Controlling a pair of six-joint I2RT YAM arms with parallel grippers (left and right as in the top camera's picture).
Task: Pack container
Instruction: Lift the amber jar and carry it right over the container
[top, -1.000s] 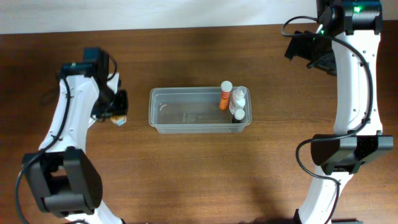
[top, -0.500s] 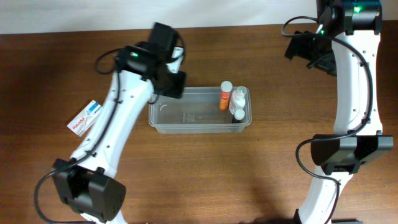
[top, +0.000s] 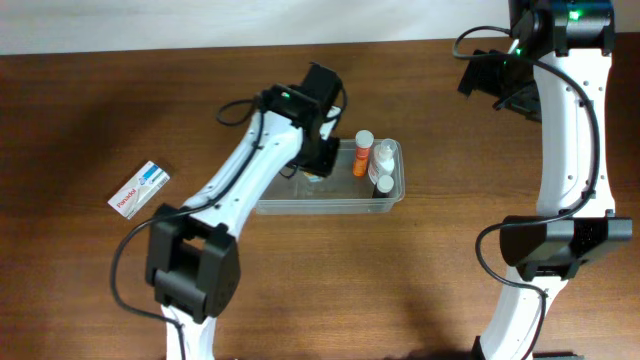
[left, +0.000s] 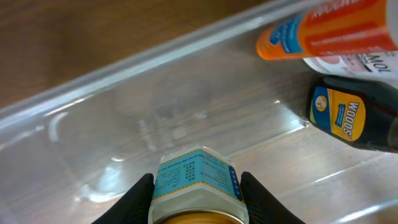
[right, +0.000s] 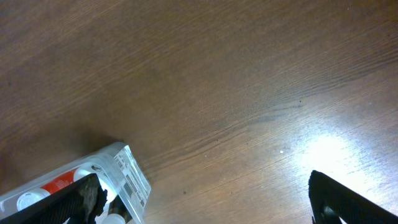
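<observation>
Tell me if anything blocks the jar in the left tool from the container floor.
Nothing visible does. The left tool grips the jar over a bare stretch of the container floor. The orange bottle and dark Woods bottle sit off to the side, clear of it.

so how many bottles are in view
4. Three sit at the right end of the container: an orange bottle, a white bottle, a dark bottle. A blue-label bottle is gripped in the left tool over the container. The arm may hide more.
</observation>
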